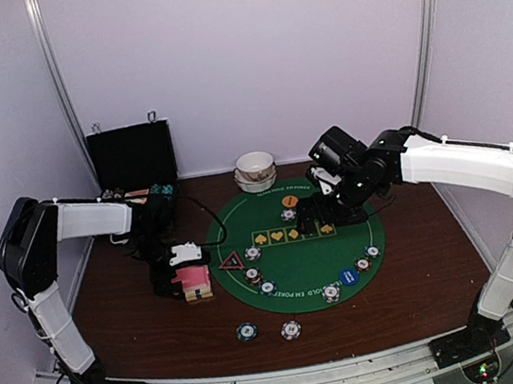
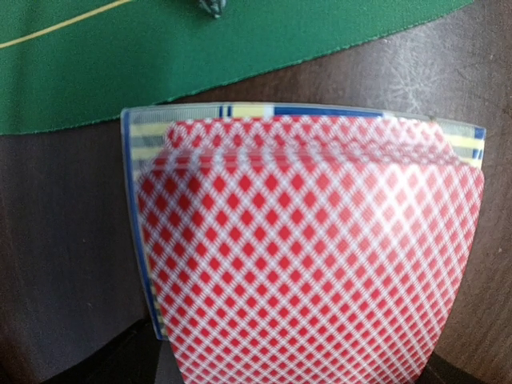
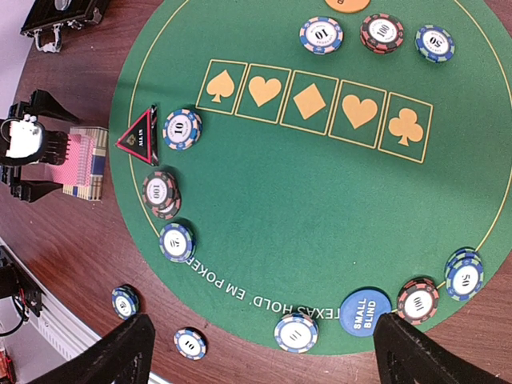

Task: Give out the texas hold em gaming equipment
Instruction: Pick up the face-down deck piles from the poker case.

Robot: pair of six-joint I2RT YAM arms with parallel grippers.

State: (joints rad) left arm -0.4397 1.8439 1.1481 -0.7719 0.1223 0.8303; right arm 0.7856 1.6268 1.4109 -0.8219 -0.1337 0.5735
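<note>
My left gripper (image 1: 184, 271) is open over a fanned packet of pink-backed playing cards (image 1: 195, 280), just left of the green round mat (image 1: 295, 258). In the left wrist view the cards (image 2: 312, 256) fill the frame over a plaid card box (image 2: 144, 144) and hide the fingers. My right gripper (image 1: 318, 220) is open and empty, high above the mat (image 3: 296, 216). Poker chips (image 3: 182, 128) ring the mat, and two chips (image 3: 125, 302) lie off it on the wood. A red-rimmed triangle marker (image 3: 138, 140), a blue disc (image 3: 365, 310) and an orange disc (image 1: 288, 201) lie on the mat.
An open black hard case (image 1: 132, 157) stands at the back left. Stacked white bowls (image 1: 255, 168) sit behind the mat. The mat carries five printed suit boxes (image 3: 312, 100). The dark wood table (image 1: 420, 265) is walled in on three sides.
</note>
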